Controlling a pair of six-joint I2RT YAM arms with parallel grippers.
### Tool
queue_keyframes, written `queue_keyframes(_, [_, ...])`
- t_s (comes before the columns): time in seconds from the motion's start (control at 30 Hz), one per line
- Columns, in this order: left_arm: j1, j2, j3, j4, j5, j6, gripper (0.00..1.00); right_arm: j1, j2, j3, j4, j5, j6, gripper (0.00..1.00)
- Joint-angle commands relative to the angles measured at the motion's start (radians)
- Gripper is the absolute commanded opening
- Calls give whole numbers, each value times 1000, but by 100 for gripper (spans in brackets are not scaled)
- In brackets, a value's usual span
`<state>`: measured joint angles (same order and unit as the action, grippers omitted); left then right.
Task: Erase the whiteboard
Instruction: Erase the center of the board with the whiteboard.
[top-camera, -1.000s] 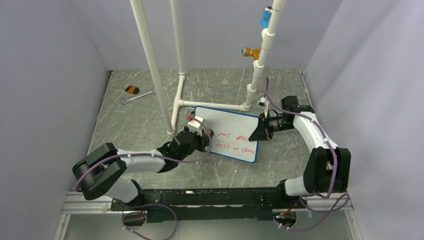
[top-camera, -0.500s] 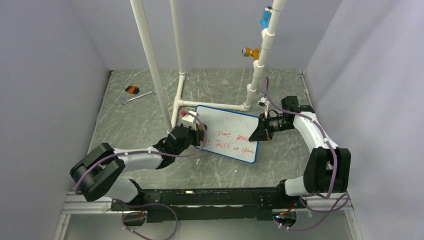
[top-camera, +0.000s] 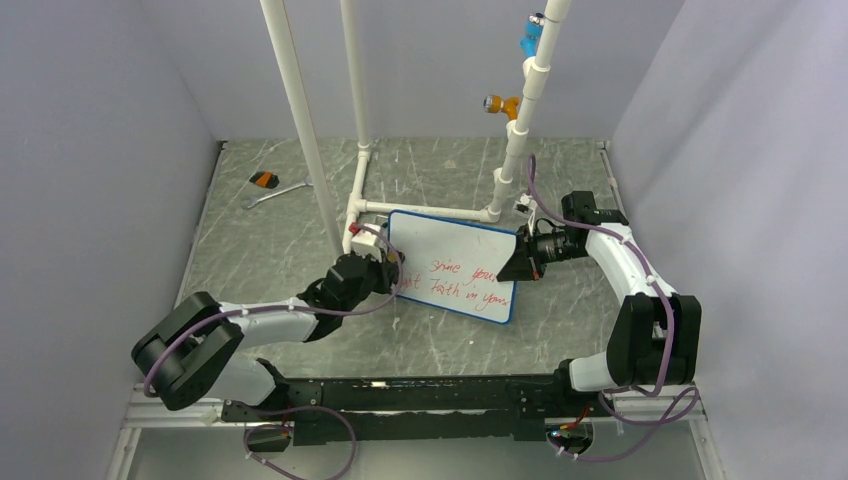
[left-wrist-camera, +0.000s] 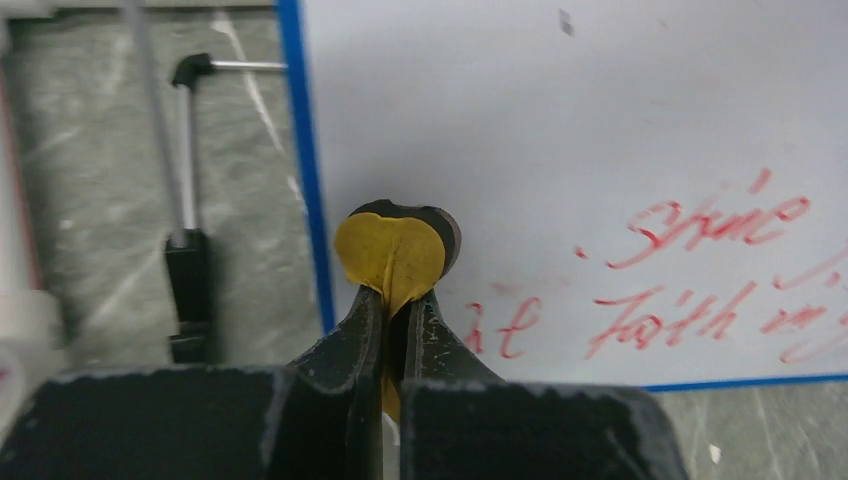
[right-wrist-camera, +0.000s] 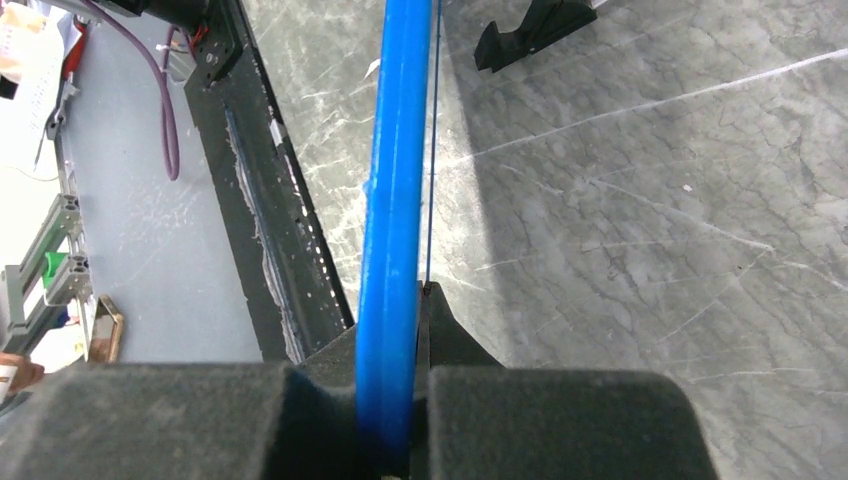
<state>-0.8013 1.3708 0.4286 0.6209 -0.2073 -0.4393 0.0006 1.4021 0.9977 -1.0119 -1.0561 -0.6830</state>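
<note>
The whiteboard (top-camera: 455, 250), white with a thin blue frame, stands tilted on the table, with red handwriting (top-camera: 463, 282) on its lower half. My left gripper (top-camera: 388, 262) is at the board's left edge, shut on a small yellow eraser pad (left-wrist-camera: 390, 255) with a dark back. The pad rests against the white face (left-wrist-camera: 560, 130) just inside the blue frame, left of the red words (left-wrist-camera: 700, 270). My right gripper (top-camera: 520, 262) is shut on the board's right edge. The blue frame (right-wrist-camera: 400, 150) runs between its fingers.
A white PVC pipe frame (top-camera: 300, 120) stands behind the board, with an orange fitting (top-camera: 500, 104) and a blue one (top-camera: 528, 40). A wrench (top-camera: 275, 193) and a small orange-black object (top-camera: 263, 180) lie at the back left. A black board foot (left-wrist-camera: 187, 280) is beside the left gripper.
My left gripper has slid left across the board with the pad, from over the start of the writing to the left edge. The right arm and the board have stayed still.
</note>
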Motion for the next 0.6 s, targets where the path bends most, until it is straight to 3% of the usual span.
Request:
queue_keyframes(0.0, [61,-39,9,-87,-40,26,0,25,-8,24,-65,-64,-65,0])
queue_keyframes(0.23, [20,14,-38,41,67,8,0,25,-6,25,-64,-63,-62,0])
queue_keyframes(0.43, [-124,85,-1,64,50,3,0,26,1,26,-65,-61,-61,0])
queue_keyframes(0.57, [-135,97,8,73,2,4,0,26,0,26,-65,-61,-61,0])
